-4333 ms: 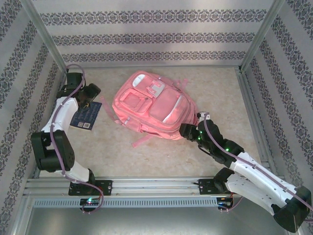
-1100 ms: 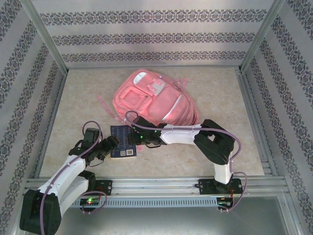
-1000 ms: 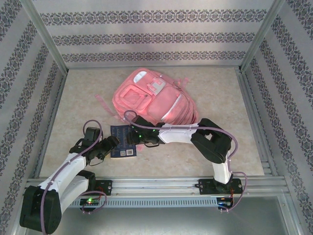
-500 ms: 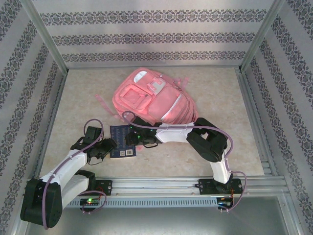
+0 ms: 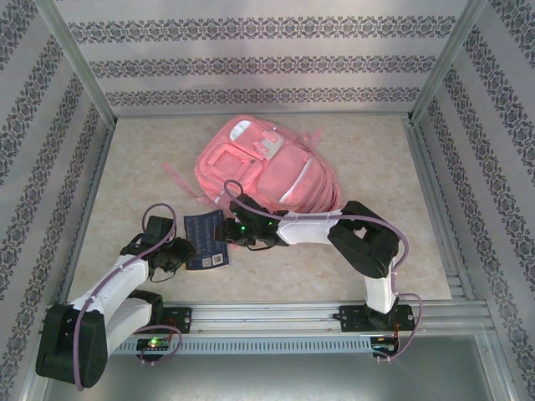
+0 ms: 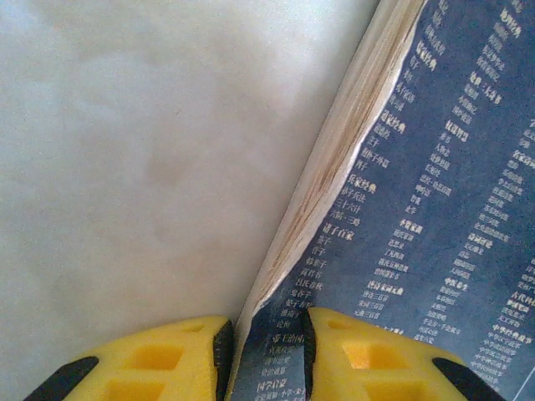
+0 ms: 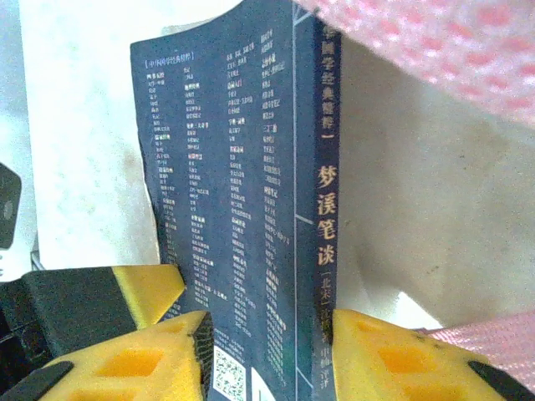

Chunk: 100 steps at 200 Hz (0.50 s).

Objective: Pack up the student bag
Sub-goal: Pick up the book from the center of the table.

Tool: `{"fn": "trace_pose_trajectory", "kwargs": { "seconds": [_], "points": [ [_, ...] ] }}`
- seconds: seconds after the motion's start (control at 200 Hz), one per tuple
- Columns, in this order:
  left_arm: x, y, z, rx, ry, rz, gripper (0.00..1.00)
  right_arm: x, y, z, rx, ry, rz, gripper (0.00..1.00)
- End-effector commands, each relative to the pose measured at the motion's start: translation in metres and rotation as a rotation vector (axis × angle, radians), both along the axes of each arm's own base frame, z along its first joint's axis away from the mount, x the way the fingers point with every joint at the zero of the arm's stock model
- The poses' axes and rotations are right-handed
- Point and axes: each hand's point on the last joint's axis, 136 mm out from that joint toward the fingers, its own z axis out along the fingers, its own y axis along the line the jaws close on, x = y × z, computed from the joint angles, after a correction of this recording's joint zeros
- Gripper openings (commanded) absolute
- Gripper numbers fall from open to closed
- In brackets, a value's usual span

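Left pincer (image 6: 266, 357) is sitting narrow, its yellow pads pinching the page-edge side of the dark blue paperback book with white Chinese print (image 6: 435, 217), right at one corner. Right pincer (image 7: 267, 347) is still closing around the same book at the spine end. The book is tilting between the two arms, near the middle of the near edge of the beige marbled tabletop (image 5: 376, 251). I cannot tell whether its lower edge is touching. Just beyond, the large soft pink fabric backpack (image 5: 267, 167) is lying flat, centred against the far edge, its near-left edge crowding the right pincer. Bare surface is lying open in the far-left corner and along the whole right edge.
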Motion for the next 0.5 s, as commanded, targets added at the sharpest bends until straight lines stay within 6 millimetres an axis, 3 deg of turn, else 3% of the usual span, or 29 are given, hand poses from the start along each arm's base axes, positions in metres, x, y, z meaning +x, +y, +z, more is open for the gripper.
{"fn": "trace_pose_trajectory", "kwargs": {
  "seconds": [0.0, 0.185, 0.495],
  "points": [
    [0.01, -0.028, -0.004, -0.115, -0.084, -0.101, 0.3, -0.018, 0.027, 0.033, 0.162, 0.018, 0.081, 0.38],
    [0.008, -0.027, -0.003, -0.11, -0.083, -0.102, 0.3, -0.024, 0.033, 0.027, 0.195, 0.036, 0.101, 0.3],
    [0.002, -0.025, -0.01, -0.107, -0.069, -0.095, 0.3, -0.032, 0.041, 0.013, 0.216, 0.062, 0.159, 0.3]
  ]
}}
